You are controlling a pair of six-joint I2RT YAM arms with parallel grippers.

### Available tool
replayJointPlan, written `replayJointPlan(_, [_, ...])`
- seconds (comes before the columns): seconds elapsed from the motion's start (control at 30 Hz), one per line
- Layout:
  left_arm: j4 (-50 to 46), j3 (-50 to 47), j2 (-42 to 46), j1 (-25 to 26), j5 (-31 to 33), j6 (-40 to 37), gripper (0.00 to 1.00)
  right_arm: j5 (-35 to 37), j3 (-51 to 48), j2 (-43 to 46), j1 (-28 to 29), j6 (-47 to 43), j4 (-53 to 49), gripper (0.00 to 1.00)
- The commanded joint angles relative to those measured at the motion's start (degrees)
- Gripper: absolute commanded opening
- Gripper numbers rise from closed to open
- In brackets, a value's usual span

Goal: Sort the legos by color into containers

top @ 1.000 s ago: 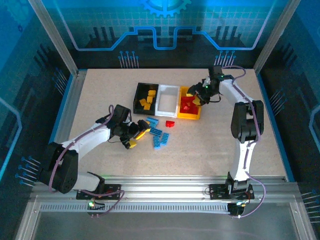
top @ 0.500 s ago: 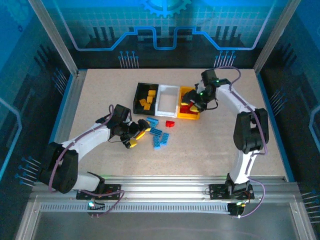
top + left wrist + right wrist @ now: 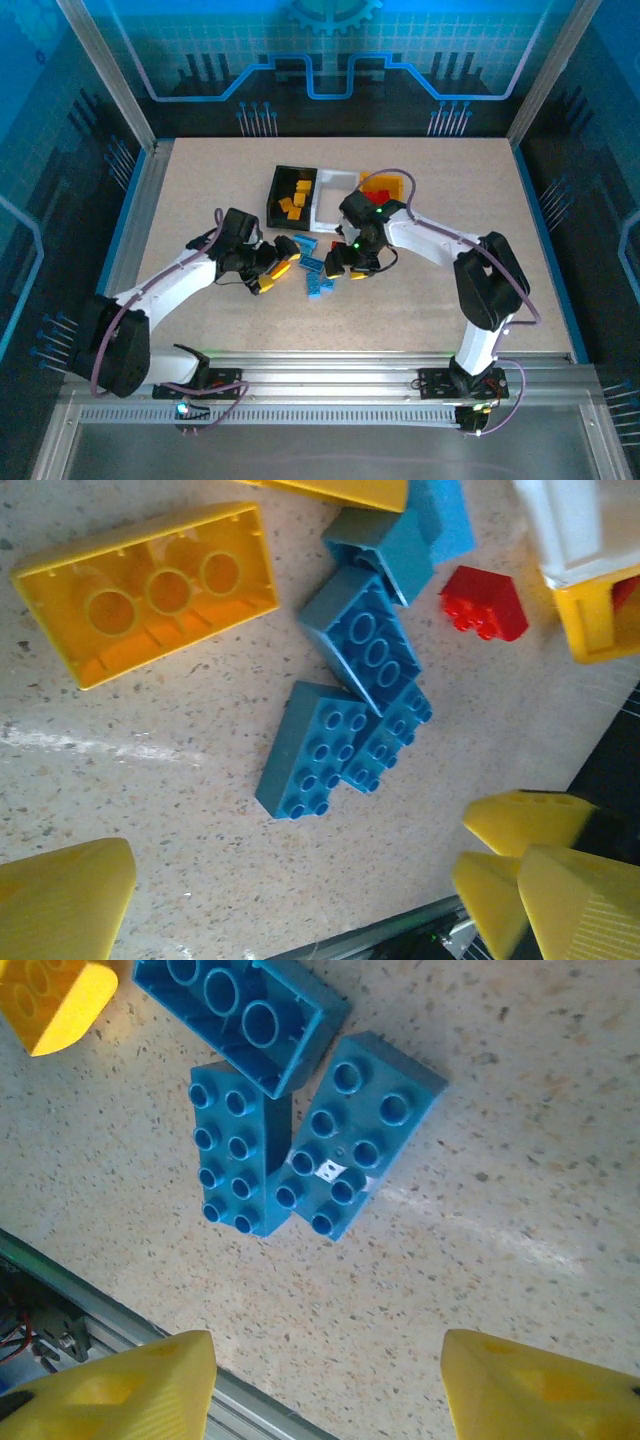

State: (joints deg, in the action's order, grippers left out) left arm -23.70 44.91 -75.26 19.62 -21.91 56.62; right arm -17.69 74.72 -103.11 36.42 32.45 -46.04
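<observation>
Hovering above studded, glossy blue bricks (image 3: 235, 1150) on a speckled table (image 3: 480, 1290) — left fingers (image 3: 60, 900) and right fingers (image 3: 110, 1385), yellow wedges, spread empty.

Top view: we find right arm (image 3: 430, 240) covering near parts of white bin (image 3: 335, 182) and orange-yellow bin (image 3: 397, 184); contents too small to count. Right wrist view: frame edge crops yellow brick (image 3: 50, 995), upper blue brick (image 3: 240, 1010).

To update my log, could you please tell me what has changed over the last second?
The right gripper swung from over the orange bin back toward the bases and to the left. It now hovers open and empty above the loose blue bricks. The left gripper and the bins stayed put.
</observation>
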Motion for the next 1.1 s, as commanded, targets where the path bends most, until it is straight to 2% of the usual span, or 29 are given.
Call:
replayJointPlan(0.0, [-2.2,-1.3,3.2,-0.3,0.7,-1.0,0.99,2.4,4.5,-3.6,1.8,-1.0,-2.1,0.62])
replayJointPlan(0.3, [-3.9,-4.0,8.1,-1.3,1.6,-1.1,0.99,8.2,8.9,-8.4,1.1,3.3,-3.9,0.62])
replayJointPlan(0.53, [-5.4,-4.3,10.0,-1.8,1.3,-1.3,0.99,17.2,13.8,-11.8,0.3,6.4,-3.4,0.69])
replayJointPlan(0.83, [-10.0,-1.8,11.4,-2.0,1.5,-2.8,0.99,25.5,16.7,-16.6,0.9,9.6,0.9,0.75])
replayJointPlan(1.07, [-12.0,-1.3,11.8,-2.4,1.2,-3.5,0.99,29.1,17.7,-18.9,0.7,10.7,4.0,0.75])
